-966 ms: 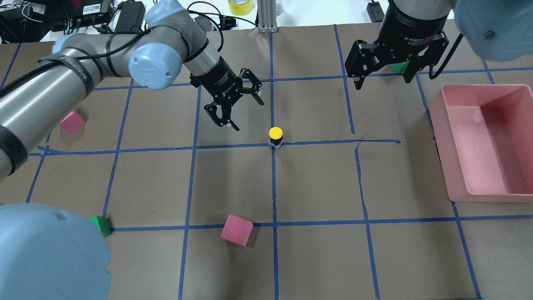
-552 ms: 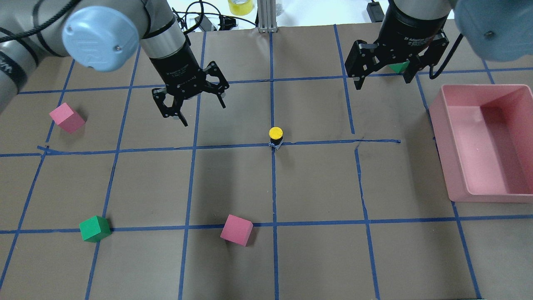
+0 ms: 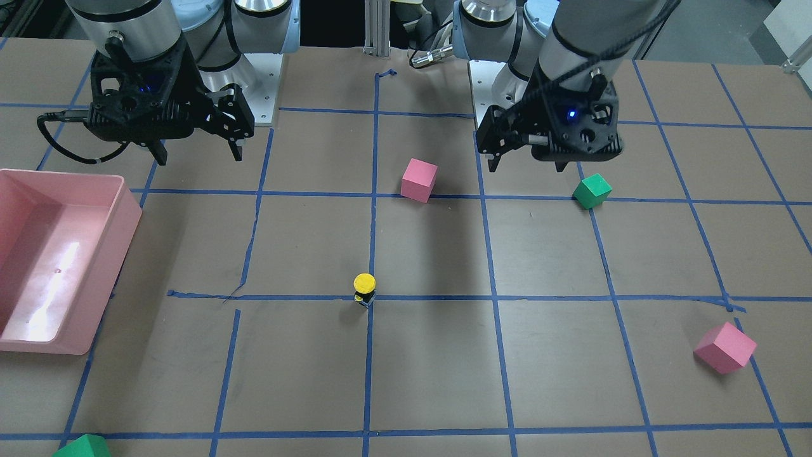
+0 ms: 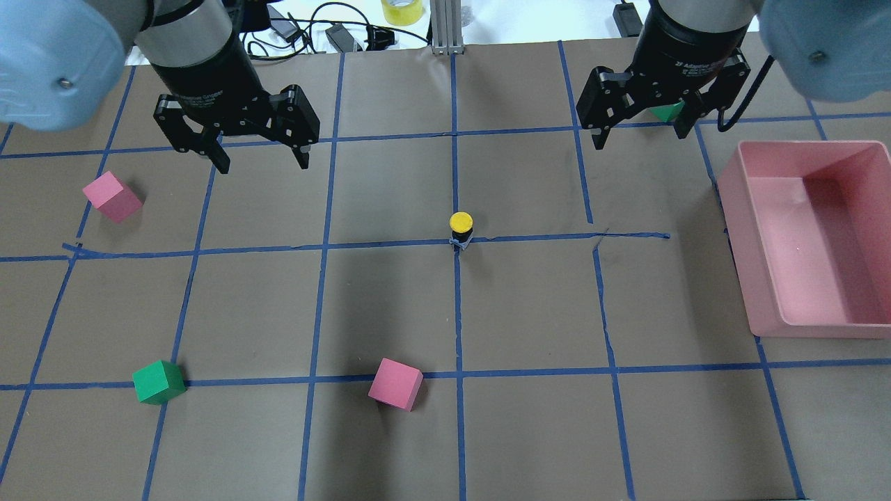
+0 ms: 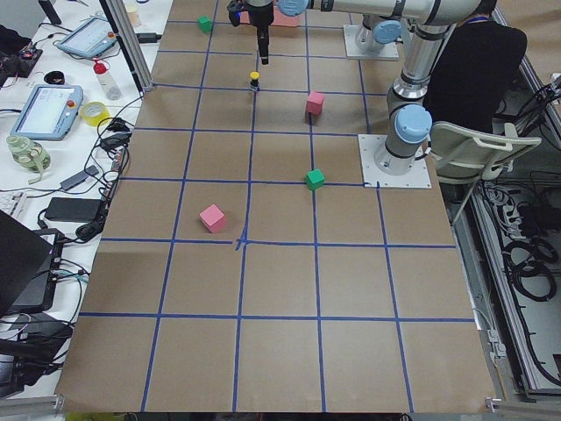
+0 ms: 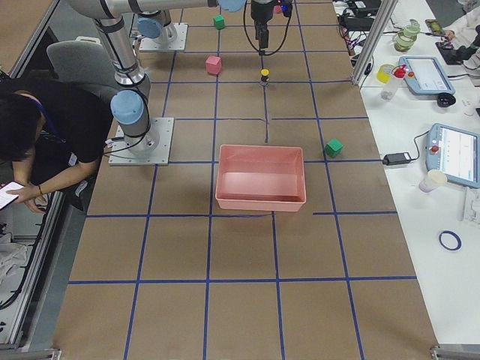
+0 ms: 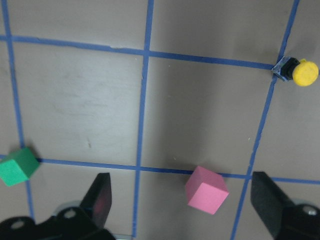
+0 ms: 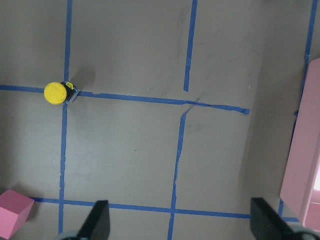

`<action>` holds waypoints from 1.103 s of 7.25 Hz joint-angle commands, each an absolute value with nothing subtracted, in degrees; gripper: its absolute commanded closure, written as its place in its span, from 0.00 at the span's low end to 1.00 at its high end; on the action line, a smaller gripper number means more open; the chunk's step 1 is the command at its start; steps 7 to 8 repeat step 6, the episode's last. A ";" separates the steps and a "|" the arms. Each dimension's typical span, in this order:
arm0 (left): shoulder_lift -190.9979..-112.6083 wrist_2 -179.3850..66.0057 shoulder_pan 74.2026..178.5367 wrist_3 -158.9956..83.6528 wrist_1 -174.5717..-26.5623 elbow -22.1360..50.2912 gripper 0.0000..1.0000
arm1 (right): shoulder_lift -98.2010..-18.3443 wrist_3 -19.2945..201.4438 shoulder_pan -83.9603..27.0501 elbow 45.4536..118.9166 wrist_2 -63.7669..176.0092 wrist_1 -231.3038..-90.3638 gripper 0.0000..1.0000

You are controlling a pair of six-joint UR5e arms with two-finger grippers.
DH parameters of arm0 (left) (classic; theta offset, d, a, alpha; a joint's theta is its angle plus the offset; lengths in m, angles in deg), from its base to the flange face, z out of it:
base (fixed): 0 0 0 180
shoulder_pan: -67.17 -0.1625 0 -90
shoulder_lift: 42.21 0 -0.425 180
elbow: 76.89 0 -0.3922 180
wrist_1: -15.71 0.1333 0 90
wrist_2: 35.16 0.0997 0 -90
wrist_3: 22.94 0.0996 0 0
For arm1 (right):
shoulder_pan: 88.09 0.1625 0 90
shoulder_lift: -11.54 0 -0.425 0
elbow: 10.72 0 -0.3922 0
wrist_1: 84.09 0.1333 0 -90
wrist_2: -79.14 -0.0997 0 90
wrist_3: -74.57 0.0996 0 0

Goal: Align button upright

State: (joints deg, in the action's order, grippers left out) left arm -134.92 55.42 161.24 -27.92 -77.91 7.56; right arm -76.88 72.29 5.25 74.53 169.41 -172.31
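You have the button (image 4: 461, 224) standing upright, yellow cap up, on a crossing of blue tape lines near the middle of the counter (image 4: 529, 299), with open room on every side. The nearest thing, a pink cube (image 4: 395, 383), lies well apart on the robot's side. The pink bin (image 4: 738, 209) sits to the button's right, well in from the counter's right edge, while a second pink cube (image 4: 111, 197) and a green cube (image 4: 159, 382) lie toward the left edge. Both pincers hang above the counter, spread wide and holding nothing. The left pincer (image 4: 263, 156) is well off to the button's left. The right pincer (image 4: 639, 136) is off to its right, and another green cube (image 4: 668, 111) peeks out behind it in the overhead view. Since a second ago the left pincer has drawn away leftward from close beside the button, while the button and the right pincer have stayed put.
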 commanded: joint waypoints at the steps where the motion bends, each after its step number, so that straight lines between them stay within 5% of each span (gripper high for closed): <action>1: -133.00 55.81 161.22 -26.72 -75.26 8.36 0.00 | -76.88 72.29 5.25 74.53 169.41 -172.24 0.00; 8: -132.12 55.63 161.22 -26.63 -73.85 10.30 0.00 | -76.88 72.29 5.25 74.79 169.41 -172.33 0.00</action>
